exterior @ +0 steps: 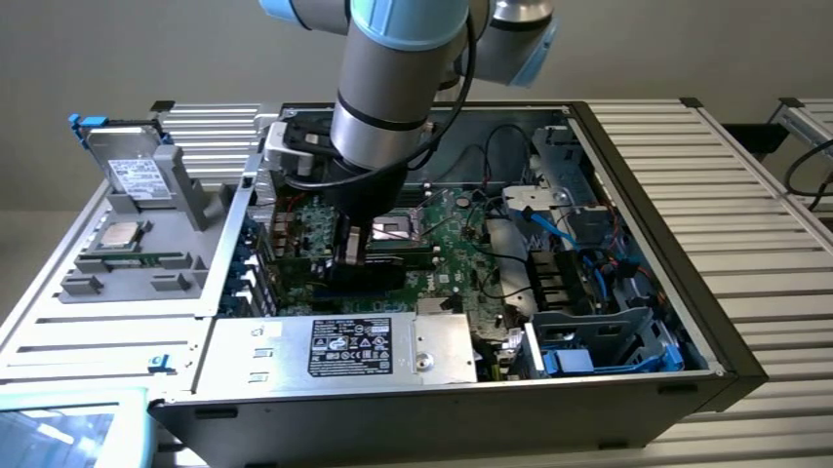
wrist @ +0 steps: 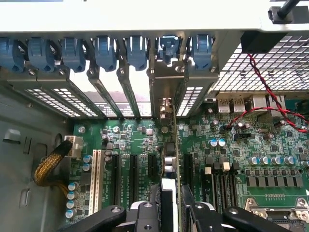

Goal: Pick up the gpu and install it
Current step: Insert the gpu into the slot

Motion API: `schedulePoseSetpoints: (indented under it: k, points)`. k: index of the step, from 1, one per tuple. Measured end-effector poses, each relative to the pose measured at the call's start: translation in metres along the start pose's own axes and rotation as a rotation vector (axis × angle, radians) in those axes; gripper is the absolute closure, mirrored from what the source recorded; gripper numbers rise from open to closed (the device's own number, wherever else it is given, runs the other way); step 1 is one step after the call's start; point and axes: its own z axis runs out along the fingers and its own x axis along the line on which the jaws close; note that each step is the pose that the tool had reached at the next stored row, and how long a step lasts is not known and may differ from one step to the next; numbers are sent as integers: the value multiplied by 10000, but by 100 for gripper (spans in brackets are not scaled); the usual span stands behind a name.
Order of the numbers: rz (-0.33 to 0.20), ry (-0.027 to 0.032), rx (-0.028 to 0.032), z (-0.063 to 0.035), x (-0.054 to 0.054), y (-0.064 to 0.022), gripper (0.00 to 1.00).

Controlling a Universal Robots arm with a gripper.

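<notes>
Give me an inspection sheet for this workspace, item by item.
Surface: slatted metal table carrying an open computer case.
Job's things: gpu on edge between the fingers, over the motherboard slots, bracket at the rear openings.
Clutter: drive caddy and grey fixture beside the case.
Grippers: gripper opening around the gpu.
Cables: red-black pair, braided yellow bundle, blue cables.
Surroundings: plain grey wall behind, light-blue framed panel at the near left.
</notes>
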Motion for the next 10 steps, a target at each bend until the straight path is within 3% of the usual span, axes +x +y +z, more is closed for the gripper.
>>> schedulePoseSetpoints:
  k: [10]
  points:
    - [-2,-1,1,0,0,-1,72]
